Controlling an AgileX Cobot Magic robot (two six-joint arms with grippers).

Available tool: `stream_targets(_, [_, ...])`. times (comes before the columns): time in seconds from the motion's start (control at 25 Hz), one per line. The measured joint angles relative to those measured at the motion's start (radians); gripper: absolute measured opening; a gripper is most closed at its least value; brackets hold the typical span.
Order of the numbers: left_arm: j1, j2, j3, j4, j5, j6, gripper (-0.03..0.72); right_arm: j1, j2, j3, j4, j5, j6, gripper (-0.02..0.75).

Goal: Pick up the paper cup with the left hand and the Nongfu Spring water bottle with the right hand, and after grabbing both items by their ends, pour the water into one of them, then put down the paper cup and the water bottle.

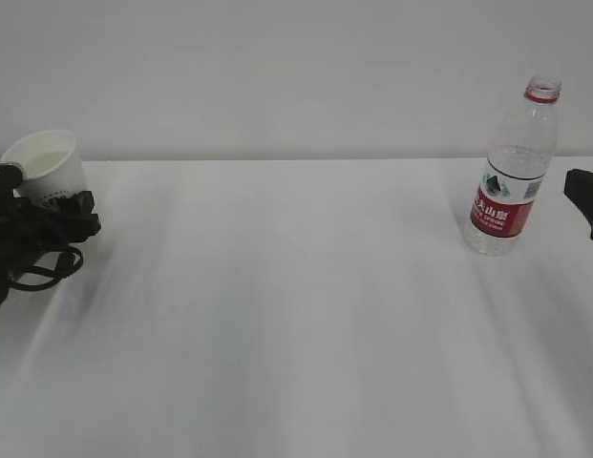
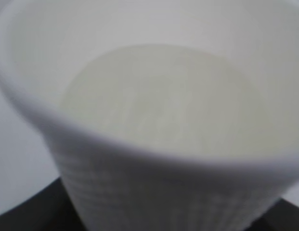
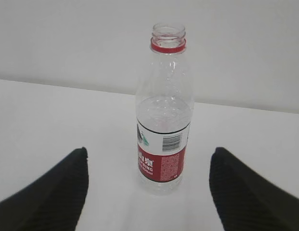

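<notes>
White Chinese characters are being shown on the red label of the Nongfu Spring water bottle (too blurred to read); a barcode is being displayed above.

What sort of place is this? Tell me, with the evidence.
Probably a robot test bench, not a home: a bare white table against a blank white wall, with only a paper cup and an uncapped water bottle between two robot arms.
</notes>
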Motion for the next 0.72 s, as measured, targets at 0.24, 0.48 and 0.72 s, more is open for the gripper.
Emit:
stream_targets(0.24, [0.000,0.048,-0.004,-0.001,-0.010,0.000,0.499,0.000,0.000,0.000,0.000,0.000,0.000,0.591])
stream_targets(0.48, [0.000,0.073,-0.007,-0.011,-0.055,0.000,0.500,0.000,0.000,0.000,-0.002,0.000,0.000,0.591])
stream_targets(0.72, [0.000,0.077,-0.010,-0.019,-0.059,0.000,0.624,0.000,0.000,0.000,-0.002,0.029,0.000,0.590])
